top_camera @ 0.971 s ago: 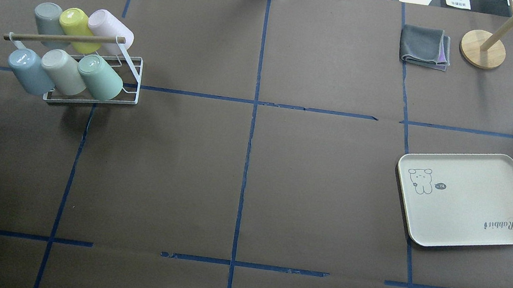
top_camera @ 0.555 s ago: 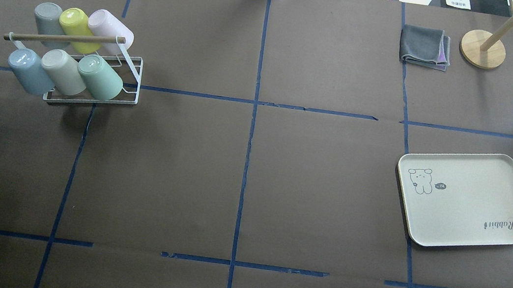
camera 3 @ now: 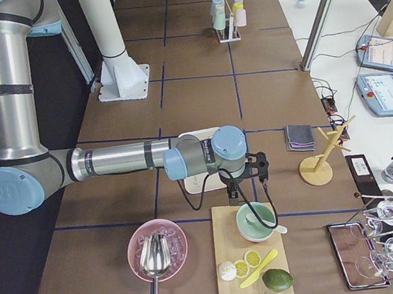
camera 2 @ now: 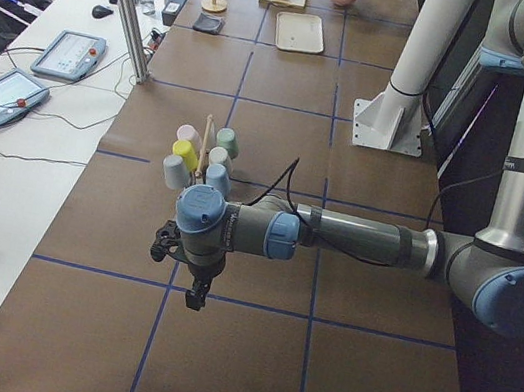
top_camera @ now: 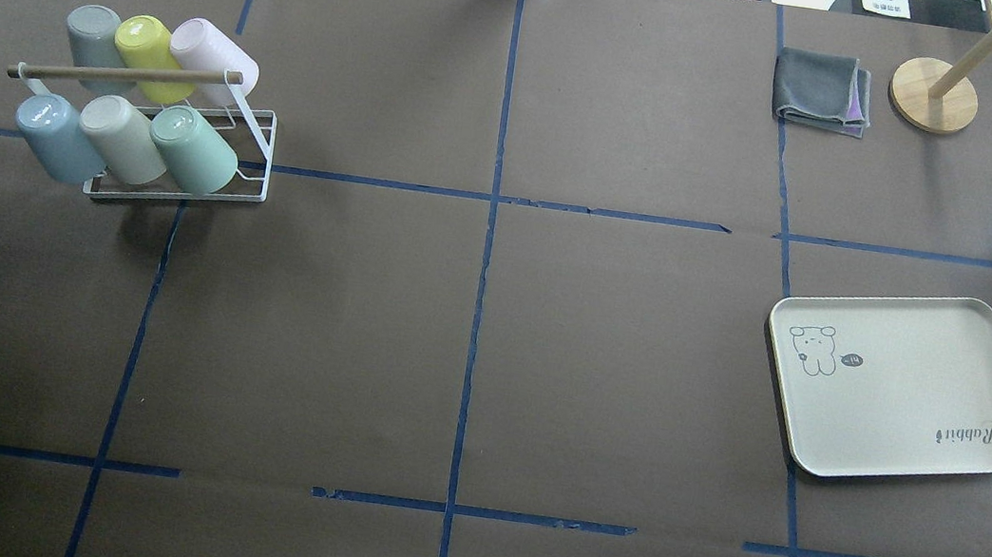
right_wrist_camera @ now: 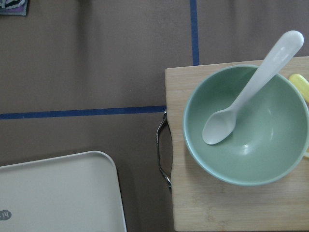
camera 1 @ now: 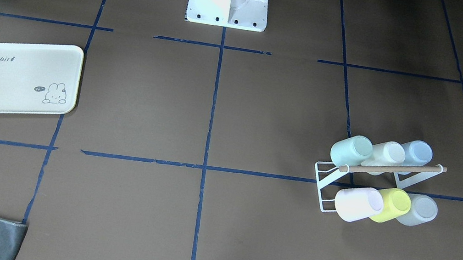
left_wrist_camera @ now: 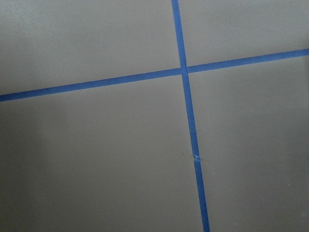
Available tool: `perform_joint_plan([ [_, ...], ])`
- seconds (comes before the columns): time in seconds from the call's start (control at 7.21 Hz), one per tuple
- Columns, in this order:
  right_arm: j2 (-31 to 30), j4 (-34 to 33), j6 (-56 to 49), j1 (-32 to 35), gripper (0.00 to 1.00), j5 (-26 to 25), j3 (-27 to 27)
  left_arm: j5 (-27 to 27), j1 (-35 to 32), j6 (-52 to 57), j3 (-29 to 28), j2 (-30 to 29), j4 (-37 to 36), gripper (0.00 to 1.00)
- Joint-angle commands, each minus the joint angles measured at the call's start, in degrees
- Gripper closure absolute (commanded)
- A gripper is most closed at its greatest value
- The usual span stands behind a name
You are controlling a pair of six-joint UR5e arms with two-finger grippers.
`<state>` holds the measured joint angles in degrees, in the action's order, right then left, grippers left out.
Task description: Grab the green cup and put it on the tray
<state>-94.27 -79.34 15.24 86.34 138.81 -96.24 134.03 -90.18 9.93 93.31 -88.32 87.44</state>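
The small pale mint-green plastic cup rests tilted on a white wire rack, just beside a cream plastic cup. The cream rectangular plastic tray lies well apart on the surface. A pale green bowl holds a white spoon. My jaws stand open.

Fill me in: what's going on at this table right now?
Neither arm appears to hold anything yet. The green cup sits on the rack with five other cups, and the tray has nothing on it. The left end effector hangs over bare table near the rack; the right end effector hangs by the tray's edge, over a bowl. Both are open.
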Motion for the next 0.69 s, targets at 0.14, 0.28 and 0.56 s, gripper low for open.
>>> perform_joint_plan([
  [0.14, -3.4, 13.7, 15.3, -8.3, 0.0, -2.9, 0.0, 0.0, -0.1, -0.1, 0.5, 0.0, 0.0, 0.0],
  [0.28, -5.7, 18.3, 16.4, -10.9, 0.0, -5.5, 0.1, 0.0, -0.1, -0.1, 0.6, 0.1, 0.0, 0.0],
  [0.56, -6.6, 21.6, 18.6, -16.2, 0.0, -7.1, 1.7, 0.0, -0.1, 0.0, 0.6, 0.1, 0.0, 0.0],
])
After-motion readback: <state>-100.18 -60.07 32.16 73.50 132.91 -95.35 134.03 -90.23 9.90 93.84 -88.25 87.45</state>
